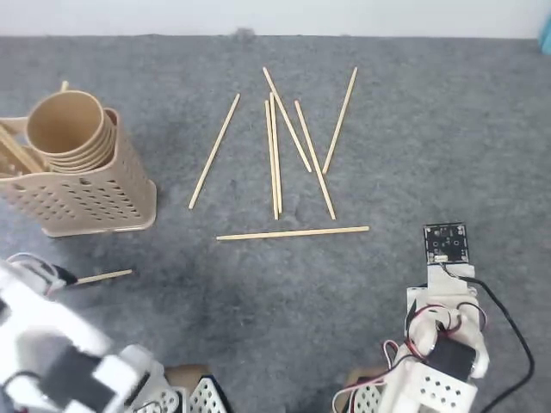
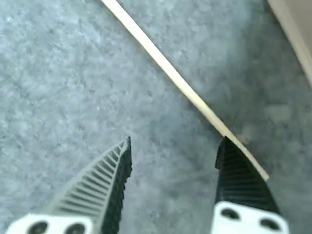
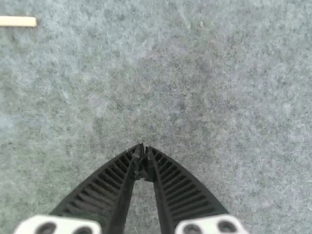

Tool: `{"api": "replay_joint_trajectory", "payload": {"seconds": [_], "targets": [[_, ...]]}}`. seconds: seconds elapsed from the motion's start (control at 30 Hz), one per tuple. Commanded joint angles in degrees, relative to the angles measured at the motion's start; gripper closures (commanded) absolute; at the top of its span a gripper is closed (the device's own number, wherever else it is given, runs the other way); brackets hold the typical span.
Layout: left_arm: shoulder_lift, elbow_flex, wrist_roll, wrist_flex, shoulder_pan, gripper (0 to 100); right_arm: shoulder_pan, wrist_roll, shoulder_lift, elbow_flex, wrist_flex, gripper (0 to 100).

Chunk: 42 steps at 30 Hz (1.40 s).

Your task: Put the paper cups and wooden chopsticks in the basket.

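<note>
Right now, nearest the arms, the left end effector (image 2: 176,144) is hanging spread wide low over the grey bench (image 1: 448,138), with a single chopstick (image 2: 165,68) running just beside one fingertip. The right end effector (image 3: 143,148) is hovering with its fingers pressed together, gripping nothing. Farther out, several loose chopsticks (image 1: 293,232) are lying scattered mid-bench. Off to the far left, the basket (image 1: 95,202) is standing upright, holding stacked paper cups (image 1: 67,125) and some stowed chopsticks (image 1: 15,148).
</note>
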Motion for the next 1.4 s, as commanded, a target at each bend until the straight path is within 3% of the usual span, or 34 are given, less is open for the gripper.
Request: {"api": "replay_joint_trajectory", "payload": {"seconds": [0.0,0.27,0.53,0.67,0.83,0.93,1.03,1.23,1.37], "targets": [[4.3,-3.8,2.6,-5.0,-0.7,74,1.0,0.9,-0.9,-0.4,0.5,99.1],[11.3,-4.2,3.2,-14.7,0.9,91,1.0,0.9,-0.9,-0.4,0.5,99.1],[14.4,-4.2,3.0,-16.7,2.2,96,1.1,0.9,-0.9,-0.4,0.5,99.1],[12.6,-5.4,2.4,-13.3,1.8,96,1.1,0.9,-0.9,-0.4,0.5,99.1],[6.2,-12.7,-1.9,2.1,0.6,95,1.1,0.9,-0.9,-0.4,0.5,99.1],[1.8,-14.5,-1.8,3.1,-1.0,95,1.0,0.9,-0.9,-0.4,0.5,99.1],[0.2,-13.9,-1.7,3.1,-0.9,92,1.0,0.9,-0.9,-0.4,0.5,99.1],[4.7,-8.6,3.9,-5.3,1.6,72,1.0,0.9,-0.9,-0.4,0.6,99.1],[11.1,-6.4,4.0,-13.4,1.6,71,1.1,0.9,-0.9,-0.4,0.6,99.1]]}}
